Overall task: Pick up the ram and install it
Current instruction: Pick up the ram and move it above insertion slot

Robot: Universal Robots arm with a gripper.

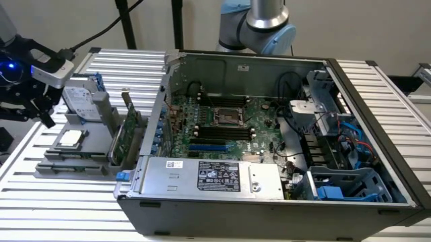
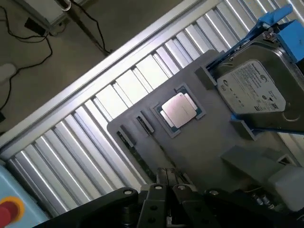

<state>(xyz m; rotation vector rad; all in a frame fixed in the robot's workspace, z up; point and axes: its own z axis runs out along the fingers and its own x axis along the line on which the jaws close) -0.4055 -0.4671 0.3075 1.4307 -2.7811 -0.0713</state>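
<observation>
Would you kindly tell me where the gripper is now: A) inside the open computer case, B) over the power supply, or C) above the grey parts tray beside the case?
C: the gripper hangs over the grey parts tray at the exterior view's left, outside the computer case, and the wrist view looks down on that tray's processor and hard drive.

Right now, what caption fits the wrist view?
The tool beside a gray tray holding a chip and a hard drive.

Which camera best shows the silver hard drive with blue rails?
The wrist view: the hard drive is close, its label facing the camera. The exterior view shows it farther off, propped in the gray holder.
</observation>
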